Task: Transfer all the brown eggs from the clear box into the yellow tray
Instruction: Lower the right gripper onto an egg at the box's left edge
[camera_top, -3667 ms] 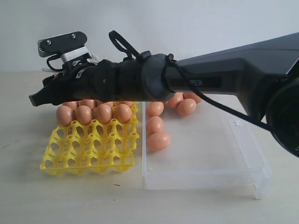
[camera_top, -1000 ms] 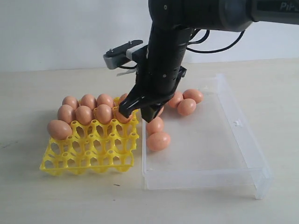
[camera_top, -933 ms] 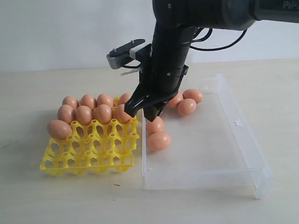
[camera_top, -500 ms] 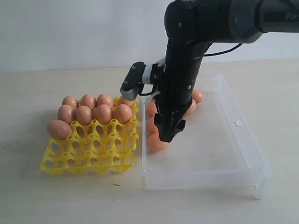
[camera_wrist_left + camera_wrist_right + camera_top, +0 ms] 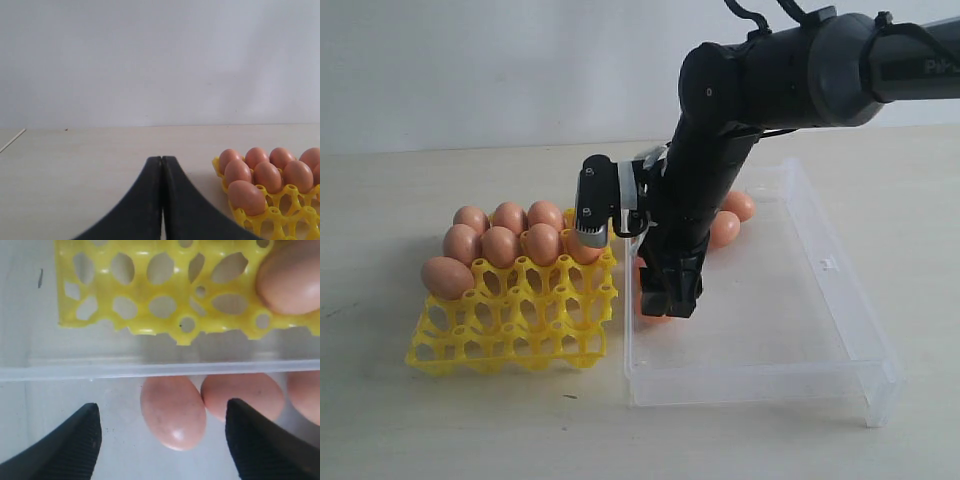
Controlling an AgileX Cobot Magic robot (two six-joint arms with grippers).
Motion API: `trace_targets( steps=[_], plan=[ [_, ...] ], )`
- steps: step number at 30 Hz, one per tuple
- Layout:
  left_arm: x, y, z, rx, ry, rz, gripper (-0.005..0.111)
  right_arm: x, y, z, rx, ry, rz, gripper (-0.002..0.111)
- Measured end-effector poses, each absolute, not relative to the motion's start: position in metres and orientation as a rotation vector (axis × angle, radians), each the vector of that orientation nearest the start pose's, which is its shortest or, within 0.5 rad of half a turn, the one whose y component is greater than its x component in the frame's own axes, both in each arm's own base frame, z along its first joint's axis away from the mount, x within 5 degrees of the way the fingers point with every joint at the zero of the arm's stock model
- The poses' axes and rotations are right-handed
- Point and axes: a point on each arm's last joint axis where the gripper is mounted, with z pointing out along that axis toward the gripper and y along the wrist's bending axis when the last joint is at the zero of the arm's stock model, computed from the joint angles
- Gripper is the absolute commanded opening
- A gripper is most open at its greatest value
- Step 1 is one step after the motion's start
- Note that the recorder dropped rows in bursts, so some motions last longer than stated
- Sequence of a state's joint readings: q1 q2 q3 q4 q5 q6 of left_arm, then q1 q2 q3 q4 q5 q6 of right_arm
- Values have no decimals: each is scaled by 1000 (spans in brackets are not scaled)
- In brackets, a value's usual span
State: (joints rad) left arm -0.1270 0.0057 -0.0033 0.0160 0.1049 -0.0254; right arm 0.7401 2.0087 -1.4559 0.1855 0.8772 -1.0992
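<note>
Several brown eggs (image 5: pixel 500 245) filling the far cups of the yellow tray (image 5: pixel 510 340), more lying in the clear box (image 5: pixel 820 330) along the wall nearest the tray, right gripper (image 5: pixel 162 405) spread wide around one of them without touching, left gripper (image 5: pixel 161 165) pressed shut above the table (image 5: pixel 75 160).

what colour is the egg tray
Bright yellow; the yellow tray shows best in the exterior view.

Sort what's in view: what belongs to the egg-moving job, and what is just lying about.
Job:
- brown eggs, some in the tray, some in the box
- yellow tray
- clear box
- right gripper, open around an egg in the box, not touching it

Lying about:
- left gripper, shut, holding nothing
- table
</note>
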Motion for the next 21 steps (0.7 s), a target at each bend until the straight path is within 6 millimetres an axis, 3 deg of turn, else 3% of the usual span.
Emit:
trace_targets(
  steps=[13, 21],
  plan=[
    [56, -7, 204, 92, 1589, -105, 0, 296, 288, 151, -2259, 1897, 179, 67],
    [56, -7, 204, 92, 1589, -105, 0, 302, 288, 138, -2272, 1881, 130, 51]
  ],
)
